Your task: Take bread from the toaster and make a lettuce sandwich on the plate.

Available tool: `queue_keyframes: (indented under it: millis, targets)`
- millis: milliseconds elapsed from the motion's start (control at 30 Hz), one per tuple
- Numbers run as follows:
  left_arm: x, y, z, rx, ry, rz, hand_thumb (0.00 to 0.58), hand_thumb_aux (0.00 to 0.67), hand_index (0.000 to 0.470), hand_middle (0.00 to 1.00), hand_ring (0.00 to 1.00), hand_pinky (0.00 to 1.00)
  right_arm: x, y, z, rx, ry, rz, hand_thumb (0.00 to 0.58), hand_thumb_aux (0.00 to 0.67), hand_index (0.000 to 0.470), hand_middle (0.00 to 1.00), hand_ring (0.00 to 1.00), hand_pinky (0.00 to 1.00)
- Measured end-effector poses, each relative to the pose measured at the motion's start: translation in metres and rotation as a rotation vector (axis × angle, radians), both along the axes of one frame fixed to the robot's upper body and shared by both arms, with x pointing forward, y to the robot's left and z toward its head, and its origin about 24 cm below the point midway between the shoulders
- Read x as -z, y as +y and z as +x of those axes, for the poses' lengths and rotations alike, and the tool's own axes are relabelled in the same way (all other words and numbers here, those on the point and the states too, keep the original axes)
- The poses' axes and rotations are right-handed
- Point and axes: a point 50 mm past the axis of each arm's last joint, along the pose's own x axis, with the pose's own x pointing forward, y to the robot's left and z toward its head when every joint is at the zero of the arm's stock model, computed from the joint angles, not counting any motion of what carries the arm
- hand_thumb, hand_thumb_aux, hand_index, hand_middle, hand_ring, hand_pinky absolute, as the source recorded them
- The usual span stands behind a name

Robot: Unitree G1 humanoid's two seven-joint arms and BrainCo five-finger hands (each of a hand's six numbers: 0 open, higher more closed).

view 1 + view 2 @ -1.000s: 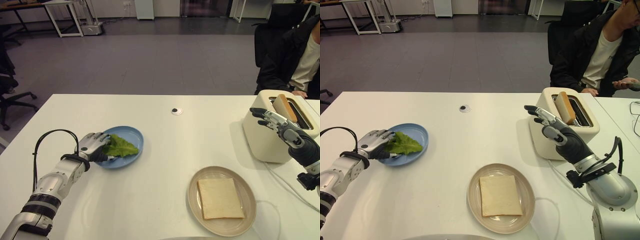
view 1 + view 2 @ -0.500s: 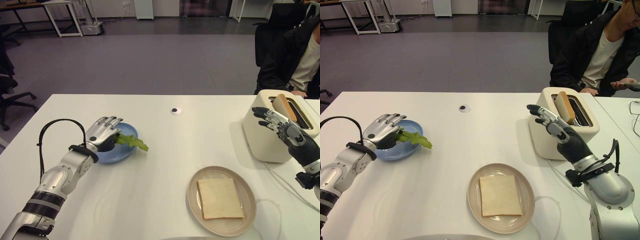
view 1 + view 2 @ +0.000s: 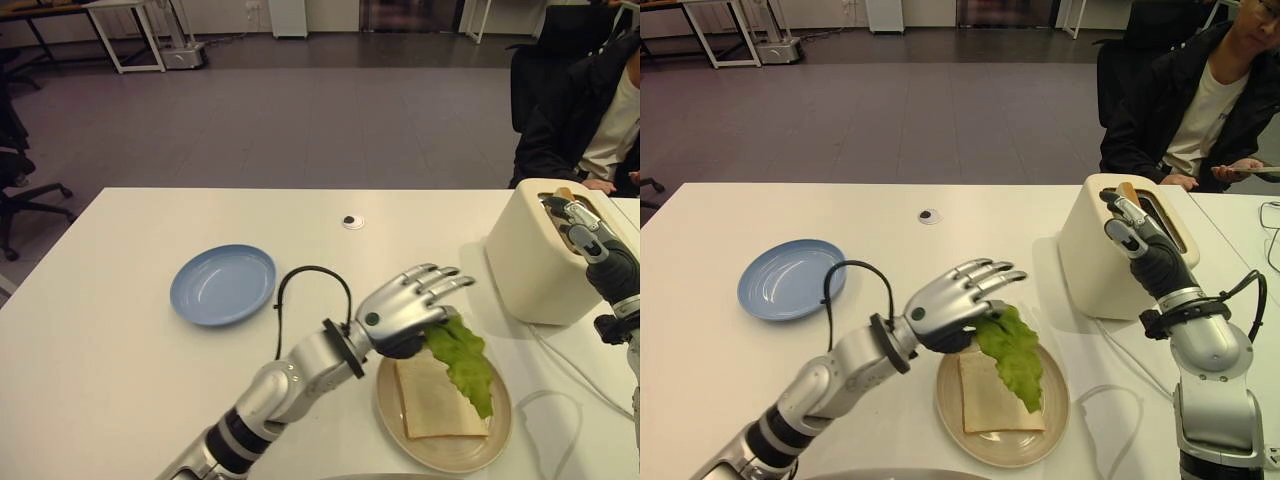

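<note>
Left hand [image 3: 950, 305], clamped on floppy green lettuce leaf [image 3: 1012, 355] above square white bread slice [image 3: 985, 405] on round beige plate [image 3: 1002, 452]: lower centred, lay flat, then release.

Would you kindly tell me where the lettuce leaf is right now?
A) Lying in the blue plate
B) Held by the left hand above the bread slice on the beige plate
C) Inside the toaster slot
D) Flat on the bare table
B: the left hand holds the lettuce, which hangs over the bread slice on the beige plate.
</note>
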Motion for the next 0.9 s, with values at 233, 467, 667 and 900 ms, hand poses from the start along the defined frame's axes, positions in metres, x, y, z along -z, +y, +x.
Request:
queue_keyframes:
  millis: [233,467,667,900]
  targets:
    - [0.036,-0.02,-0.016,0.072,0.055,0.1,0.579,0.638,0.448,0.0,0.0,0.0,-0.006,-0.003,0.007,0.07,-0.071,-0.123,0.0,0.0,0.0,0.0,0.0,0.0]
    - [0.057,-0.007,-0.011,0.049,0.048,0.191,0.0,0.0,0.0,0.0,0.0,0.0,-0.015,-0.021,0.016,0.214,-0.142,-0.295,0.0,0.0,0.0,0.0,0.0,0.0]
    - [0.053,-0.001,-0.004,0.013,0.031,0.185,0.0,0.0,0.0,0.0,0.0,0.0,0.0,-0.043,0.023,0.334,-0.087,-0.445,0.0,0.0,0.0,0.0,0.0,0.0]
    - [0.036,0.012,0.013,-0.066,-0.028,0.16,0.0,0.0,0.0,0.0,0.0,0.0,0.026,-0.061,0.03,0.412,0.012,-0.559,0.456,0.36,0.253,0.0,0.0,0.0]
